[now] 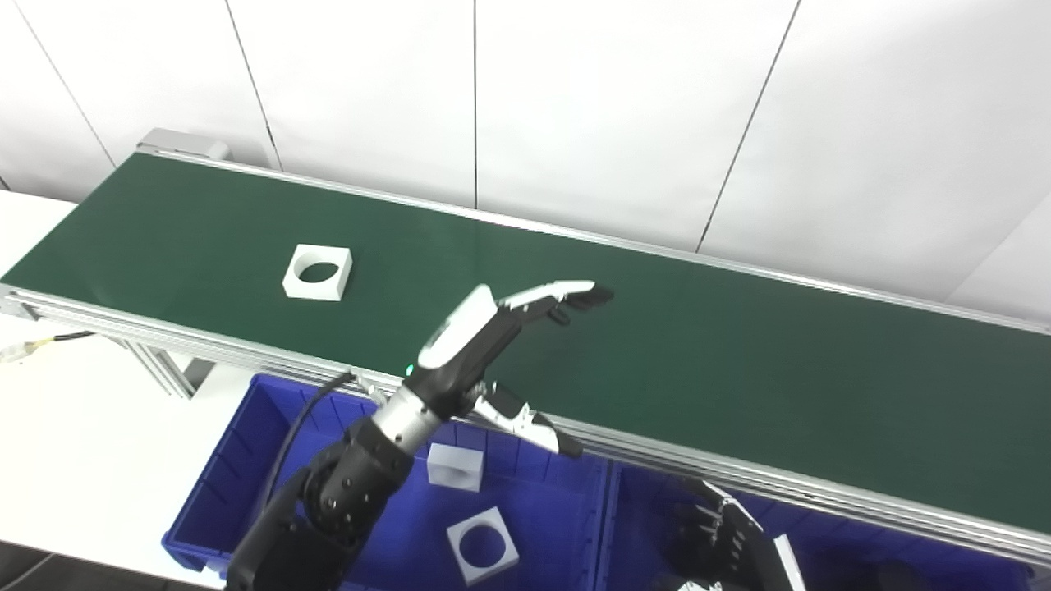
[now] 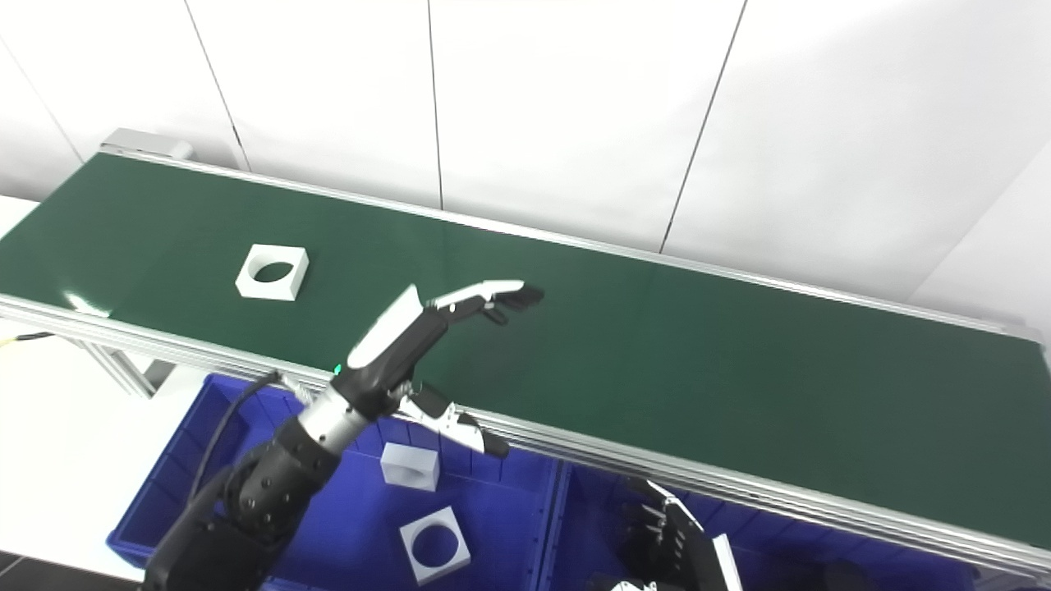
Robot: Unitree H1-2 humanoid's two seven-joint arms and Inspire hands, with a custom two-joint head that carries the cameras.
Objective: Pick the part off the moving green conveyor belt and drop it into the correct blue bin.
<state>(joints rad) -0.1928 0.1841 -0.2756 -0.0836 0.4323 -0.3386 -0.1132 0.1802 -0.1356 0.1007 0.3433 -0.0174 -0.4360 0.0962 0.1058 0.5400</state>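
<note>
A white square part with a round hole (image 1: 317, 272) lies on the green conveyor belt (image 1: 739, 361) toward its left end. My left hand (image 1: 493, 336) is open and empty, fingers stretched over the belt's near edge, well to the right of the part. My right hand (image 1: 727, 533) is low at the bottom edge over the right blue bin (image 1: 862, 550); its fingers are apart and it holds nothing. The left blue bin (image 1: 246, 460) below the belt holds two white square parts (image 1: 483, 544).
The belt's aluminium frame rail (image 1: 164, 328) runs along the near side above the bins. A white table surface (image 1: 74, 443) lies at the left. White wall panels stand behind the belt.
</note>
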